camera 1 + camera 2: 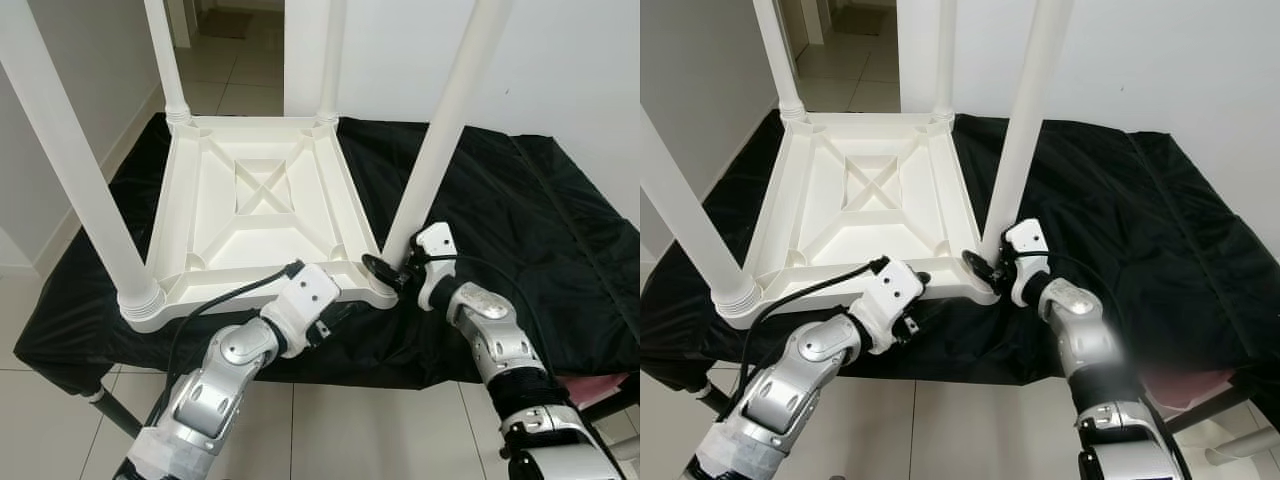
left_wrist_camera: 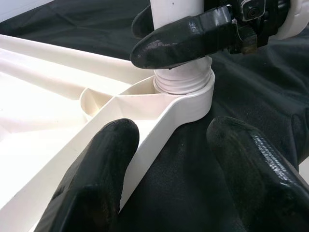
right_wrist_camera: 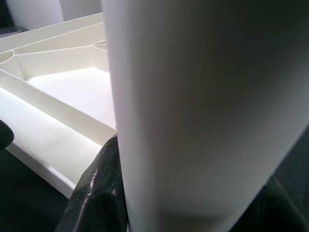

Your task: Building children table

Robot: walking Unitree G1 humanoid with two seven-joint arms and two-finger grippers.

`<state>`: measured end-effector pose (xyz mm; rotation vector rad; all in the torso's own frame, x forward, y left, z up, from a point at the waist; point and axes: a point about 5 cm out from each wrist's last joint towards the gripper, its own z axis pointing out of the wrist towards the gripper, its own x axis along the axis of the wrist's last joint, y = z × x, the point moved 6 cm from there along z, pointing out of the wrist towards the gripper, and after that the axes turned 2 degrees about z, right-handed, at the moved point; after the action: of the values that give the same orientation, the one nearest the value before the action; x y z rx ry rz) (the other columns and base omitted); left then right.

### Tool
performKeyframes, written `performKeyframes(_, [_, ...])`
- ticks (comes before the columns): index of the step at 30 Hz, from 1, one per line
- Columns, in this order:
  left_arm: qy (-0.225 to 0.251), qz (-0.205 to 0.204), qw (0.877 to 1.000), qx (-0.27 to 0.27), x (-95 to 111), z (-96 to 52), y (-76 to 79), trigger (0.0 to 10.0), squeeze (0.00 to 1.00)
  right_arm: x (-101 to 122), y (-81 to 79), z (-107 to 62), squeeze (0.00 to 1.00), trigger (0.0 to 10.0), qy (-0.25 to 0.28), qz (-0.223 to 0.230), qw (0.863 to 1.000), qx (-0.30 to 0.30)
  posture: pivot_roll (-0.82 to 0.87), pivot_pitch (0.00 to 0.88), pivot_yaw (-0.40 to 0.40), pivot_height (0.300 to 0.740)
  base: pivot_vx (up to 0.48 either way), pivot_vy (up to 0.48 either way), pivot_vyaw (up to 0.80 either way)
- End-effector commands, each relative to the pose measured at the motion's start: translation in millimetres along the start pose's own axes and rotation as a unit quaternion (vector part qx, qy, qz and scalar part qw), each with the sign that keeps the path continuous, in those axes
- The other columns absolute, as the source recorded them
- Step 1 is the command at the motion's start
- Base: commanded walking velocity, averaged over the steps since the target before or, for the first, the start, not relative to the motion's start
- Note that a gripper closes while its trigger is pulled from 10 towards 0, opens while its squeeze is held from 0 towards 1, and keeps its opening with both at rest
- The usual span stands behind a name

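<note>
We are clamping the right gripper [image 2: 193,36] around the base of the near-right leg [image 1: 445,130], its black fingers [image 2: 186,38] pinching the white tube just above the threaded collar where it enters the corner socket [image 2: 190,94]; the right wrist view confirms the tube sitting tight between the pads. We are holding the left gripper [image 2: 181,164] spread, one finger over the rim of the tabletop [image 1: 265,215] and the other outside over the black cloth [image 1: 520,220], straddling the edge beside that same corner without closing on it. The tabletop is lying upside down on the cloth-covered work surface, ribbed underside up, with four legs standing in its corners; the far two [image 1: 165,55] and the near-left one [image 1: 70,160] look seated to their collars. We are judging the parts as moulded plastic: light, stiff, hollow, and smooth enough to slip under a rubber pad when twisted. The leg is best gripped low, close to the thread, where leverage on the socket is smallest; the top is best steadied by its rim or a rib, since the light slab will tend to turn with the leg. We cannot tell whether the thread is fully home.
</note>
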<state>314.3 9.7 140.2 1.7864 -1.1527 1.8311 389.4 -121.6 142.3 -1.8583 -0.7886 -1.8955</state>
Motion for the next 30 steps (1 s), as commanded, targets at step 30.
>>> performKeyframes(30, [0.000, -0.004, 1.000, 0.000, 0, 1.0, 1.7, 10.0, 0.00, -12, -8.8, -5.6, 0.00, 10.0, 0.000, 0.141, 0.946, -0.291, 0.01, 0.055, -0.035, 0.740, 0.000, 0.000, 0.00])
